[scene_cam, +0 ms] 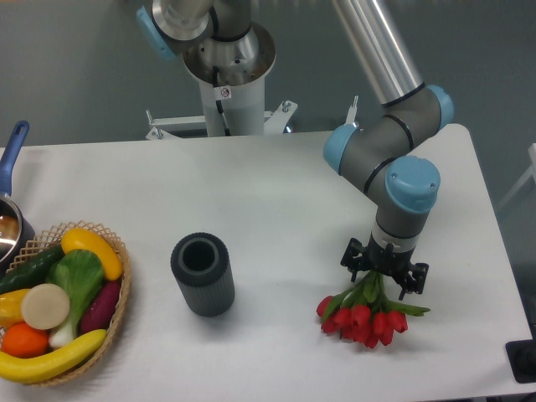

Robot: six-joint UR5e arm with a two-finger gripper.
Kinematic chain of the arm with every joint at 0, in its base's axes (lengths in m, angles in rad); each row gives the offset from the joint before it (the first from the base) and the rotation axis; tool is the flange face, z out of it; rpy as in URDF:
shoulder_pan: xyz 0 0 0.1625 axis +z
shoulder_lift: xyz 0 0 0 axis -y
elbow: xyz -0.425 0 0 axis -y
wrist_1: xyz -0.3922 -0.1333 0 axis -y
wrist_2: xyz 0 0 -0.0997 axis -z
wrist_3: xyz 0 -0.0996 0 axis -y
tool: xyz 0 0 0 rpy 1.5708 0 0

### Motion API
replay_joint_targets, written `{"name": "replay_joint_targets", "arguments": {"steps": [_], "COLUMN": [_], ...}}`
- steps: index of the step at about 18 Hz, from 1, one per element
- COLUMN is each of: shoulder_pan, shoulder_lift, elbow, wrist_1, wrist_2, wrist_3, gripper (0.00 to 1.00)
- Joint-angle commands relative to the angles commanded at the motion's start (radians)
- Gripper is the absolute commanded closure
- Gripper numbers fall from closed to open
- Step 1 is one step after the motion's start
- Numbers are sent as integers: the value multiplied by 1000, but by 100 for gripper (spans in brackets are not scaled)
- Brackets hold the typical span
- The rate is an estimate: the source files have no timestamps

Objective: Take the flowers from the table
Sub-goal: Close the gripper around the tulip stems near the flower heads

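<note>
The flowers (362,318), a bunch of red tulip buds with green stems and leaves, lie on the white table (276,193) at the front right, buds pointing toward the front edge. My gripper (383,276) is directly over the stem end of the bunch, pointing down. Its black fingers stand on either side of the green stems. The jaws are open and do not press the stems. The stems' far ends are hidden under the gripper.
A dark grey ribbed cylinder (202,273) stands left of centre. A wicker basket (117,301) with toy vegetables and fruit sits at the front left. A pot with a blue handle (12,151) is at the left edge. The robot base (226,75) is behind the table.
</note>
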Motion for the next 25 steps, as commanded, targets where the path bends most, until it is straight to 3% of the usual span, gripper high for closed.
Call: {"name": "replay_joint_targets", "arguments": {"steps": [7, 9, 11, 13, 14, 17, 25], "shoulder_pan": [-5, -6, -6, -8, -8, -6, -5], "shoulder_lift": [-15, -15, -15, -15, -14, -6, 2], "elbow": [5, 6, 5, 6, 6, 8, 11], "wrist_1": [0, 0, 0, 2, 2, 0, 0], "wrist_2": [2, 8, 8, 8, 8, 6, 5], "wrist_3": [3, 0, 2, 2, 0, -2, 0], "gripper": [3, 22, 26, 37, 49, 62, 67]}}
